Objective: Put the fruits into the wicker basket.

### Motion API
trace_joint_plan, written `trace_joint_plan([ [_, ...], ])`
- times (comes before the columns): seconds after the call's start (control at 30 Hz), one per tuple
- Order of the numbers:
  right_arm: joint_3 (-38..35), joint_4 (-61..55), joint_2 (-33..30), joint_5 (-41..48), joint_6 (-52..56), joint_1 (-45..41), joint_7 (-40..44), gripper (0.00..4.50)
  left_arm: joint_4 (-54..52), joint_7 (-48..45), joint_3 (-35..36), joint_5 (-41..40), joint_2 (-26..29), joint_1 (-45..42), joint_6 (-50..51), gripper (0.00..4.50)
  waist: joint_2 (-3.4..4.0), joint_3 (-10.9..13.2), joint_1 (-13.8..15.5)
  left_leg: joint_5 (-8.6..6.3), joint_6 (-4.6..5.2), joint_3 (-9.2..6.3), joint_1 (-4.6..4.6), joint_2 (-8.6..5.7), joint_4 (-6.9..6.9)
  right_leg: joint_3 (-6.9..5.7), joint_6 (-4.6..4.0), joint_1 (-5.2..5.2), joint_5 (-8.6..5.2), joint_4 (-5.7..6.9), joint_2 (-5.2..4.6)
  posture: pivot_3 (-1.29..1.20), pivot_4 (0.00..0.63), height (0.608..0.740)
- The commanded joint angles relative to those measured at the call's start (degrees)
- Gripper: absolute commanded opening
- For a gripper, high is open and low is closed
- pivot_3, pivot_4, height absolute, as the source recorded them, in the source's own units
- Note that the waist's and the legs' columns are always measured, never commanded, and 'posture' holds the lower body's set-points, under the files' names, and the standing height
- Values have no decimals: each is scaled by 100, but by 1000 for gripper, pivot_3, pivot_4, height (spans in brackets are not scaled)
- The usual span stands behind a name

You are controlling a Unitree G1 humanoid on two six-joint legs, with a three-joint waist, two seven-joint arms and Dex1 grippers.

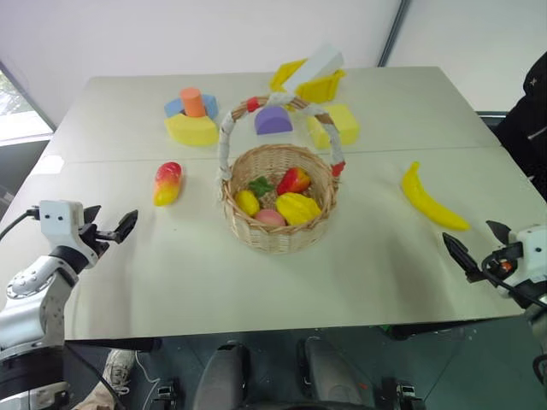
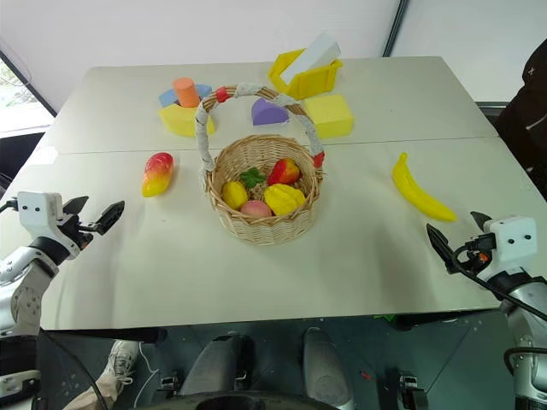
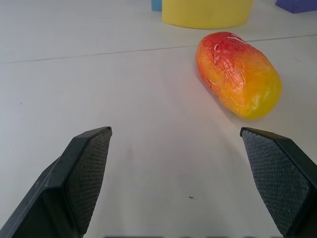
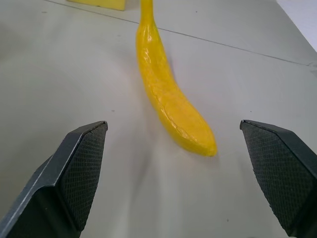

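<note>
Left wrist view puts the red-and-yellow mango (image 3: 237, 74) on the bare bench (image 3: 124, 89), ahead of the left hand (image 3: 190, 183) and off toward one finger's side, well apart from both pads (image 3: 89, 173). The fingers stand spread wide with nothing between them, touching nothing.

From the right wrist, the banana (image 4: 168, 94) lies lengthwise ahead of the right hand (image 4: 181, 178), its blunt near end falling between the lines of the two fingers but still short of them. This hand is likewise spread wide and empty, clear of the fruit.

From the head, the wicker basket (image 1: 278, 235) sits in the middle of the bench with its white-wrapped, red-banded handle (image 1: 225, 141) arching over it. Inside lie a small yellow fruit (image 1: 247, 202), a pink one (image 1: 270, 218), a larger yellow one (image 1: 297, 207) and a red one (image 1: 294, 180) with a green leaf (image 1: 261, 185) beside it. The mango lies left of the basket, near it but not touching; the banana lies well to its right. Each hand hovers near its own front corner of the bench, on the near side of its fruit.

Behind the basket stand pastel foam blocks (image 1: 192, 120), among them a purple arch (image 1: 273, 120) and a yellow tray (image 1: 320, 87).
</note>
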Motion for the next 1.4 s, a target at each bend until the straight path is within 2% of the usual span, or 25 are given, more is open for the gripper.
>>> trace_joint_plan([
  [0.03, -84, 9, -136, -25, -153, -149, -4, 4470, -243, 13, 139, -83, 54, -7, -18, 4493, 0, 0, -1, 0, 0, 0, 0, 0, 0, 0, 0, 0, 0, 0, 0, 0, 150, 740],
  [0.27, 38, 265, -293, -137, -285, -745, -22, 4470, -232, 197, 170, -60, 13, -136, -28, 4493, 0, 0, 0, 0, 0, 1, 1, 0, 0, 0, 1, 0, 0, 2, 2, 0, 150, 740],
  [0.37, 127, 73, -375, -112, -237, -964, -2, 4470, -193, 342, 54, -31, 44, -461, 154, 4493, -2, 1, 7, 0, 0, 1, 1, -1, 1, -1, 1, 0, 0, 2, 3, 0, 150, 740],
  [0.47, 284, -799, -538, 317, 205, -1131, 175, 4470, -343, 488, -184, -168, 37, -1147, 717, 4493, 0, 1, 30, 0, 0, -3, -4, -5, 9, -4, 2, 1, 1, 7, 2, 0, 150, 740],
  [0.63, 587, -2302, -881, 1484, 1361, -1116, 402, 4470, -125, 918, -789, 299, 142, -2183, 1534, 4493, -5, 1, 7, -1, 1, -10, -7, -6, 11, -8, 3, 1, 1, 7, 13, 0, 150, 740],
  [0.8, 1226, -3070, -1103, 2175, 2026, -1651, 330, 4470, 173, 1207, -1420, 693, 173, -2875, 2443, 4493, -6, 1, -26, -1, 1, -12, -6, -4, 11, -14, 3, 1, 1, 8, 19, 0, 150, 740],
  [0.97, 2207, -3067, -903, 2065, 2160, -2783, 174, 4470, 470, 1395, -1805, 942, 59, -3372, 3141, 4493, -11, 4, -14, 1, 0, -14, -8, -5, 16, -18, 3, -3, 1, 11, 23, 0, 150, 740],
  [1.1, 3003, -2717, -446, 1652, 1942, -3448, 197, 4470, 730, 1413, -1945, 1066, -12, -3581, 3379, 4493, -12, 3, 2, 1, -1, -16, -19, -6, 16, -18, 3, -14, 1, 11, 21, 0, 150, 740],
  [1.4, 3698, -2571, 181, 1106, 1603, -3668, 224, 4470, 1633, 1313, -2168, 1325, -164, -4011, 3195, 4493, -15, 4, 18, 2, -3, -16, -28, -13, 16, -20, 3, -22, 1, 14, 11, 0, 150, 740],
])
